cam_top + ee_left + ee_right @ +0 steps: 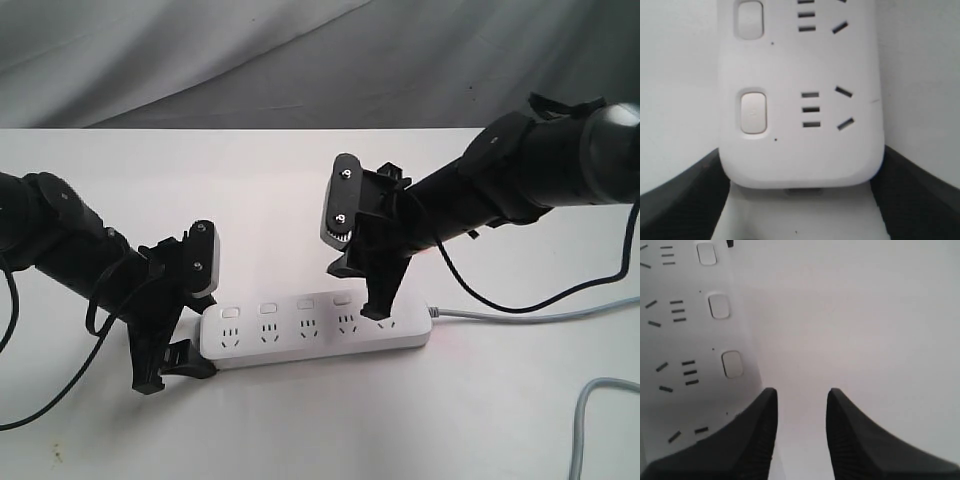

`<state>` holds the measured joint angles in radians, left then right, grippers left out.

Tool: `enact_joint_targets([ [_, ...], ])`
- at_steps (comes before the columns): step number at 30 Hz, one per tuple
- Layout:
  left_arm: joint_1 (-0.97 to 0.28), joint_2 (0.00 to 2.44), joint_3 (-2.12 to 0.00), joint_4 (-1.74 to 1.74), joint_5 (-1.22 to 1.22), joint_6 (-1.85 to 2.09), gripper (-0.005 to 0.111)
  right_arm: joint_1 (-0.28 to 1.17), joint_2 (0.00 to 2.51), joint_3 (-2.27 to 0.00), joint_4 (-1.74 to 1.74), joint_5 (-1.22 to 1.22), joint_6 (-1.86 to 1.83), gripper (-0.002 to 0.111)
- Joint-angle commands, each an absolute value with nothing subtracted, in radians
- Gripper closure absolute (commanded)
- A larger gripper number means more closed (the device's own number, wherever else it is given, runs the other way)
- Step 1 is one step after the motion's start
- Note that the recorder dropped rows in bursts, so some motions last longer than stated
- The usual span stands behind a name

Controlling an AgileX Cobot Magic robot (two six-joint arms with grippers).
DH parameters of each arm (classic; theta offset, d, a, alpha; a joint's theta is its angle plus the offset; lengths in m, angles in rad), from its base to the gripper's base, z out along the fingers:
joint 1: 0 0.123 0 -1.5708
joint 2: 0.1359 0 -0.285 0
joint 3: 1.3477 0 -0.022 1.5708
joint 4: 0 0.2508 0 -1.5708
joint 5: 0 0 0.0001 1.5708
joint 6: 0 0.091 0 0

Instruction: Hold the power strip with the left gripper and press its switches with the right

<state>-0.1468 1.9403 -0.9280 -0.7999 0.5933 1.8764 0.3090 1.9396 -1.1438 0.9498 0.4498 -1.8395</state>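
Left gripper [172,371] is grasping the left end of the power strip [310,342], jaws pinching its two long edges. Strip is lying flat on the white table [300,430], centre front, switches [268,308] facing up. Right gripper [380,308] is tilting down onto the strip's right end, jaws slightly parted, holding nothing. Grey cord [520,318] is trailing off right.

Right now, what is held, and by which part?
The black left gripper clamps the long white plastic power strip by its rounded end; the right gripper holds nothing.
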Motion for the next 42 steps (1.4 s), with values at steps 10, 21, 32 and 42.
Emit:
enact_joint_targets([
  [10, -0.150, 1.960, -0.919, -0.766, 0.581, 1.891, 0.060, 0.301, 1.962, -1.125, 0.953, 0.449, -1.835, 0.077],
  [21, -0.150, 1.960, -0.919, -0.766, 0.581, 1.891, 0.060, 0.304, 1.962, -1.125, 0.960, 0.462, -1.835, 0.077],
  [32, -0.150, 1.960, -0.919, -0.766, 0.581, 1.891, 0.060, 0.304, 1.968, -1.125, 0.993, 0.460, -1.831, 0.077],
  [42, -0.150, 1.960, -0.919, -0.766, 0.581, 1.891, 0.060, 0.304, 1.998, -1.125, 1.005, 0.460, -1.831, 0.077],
])
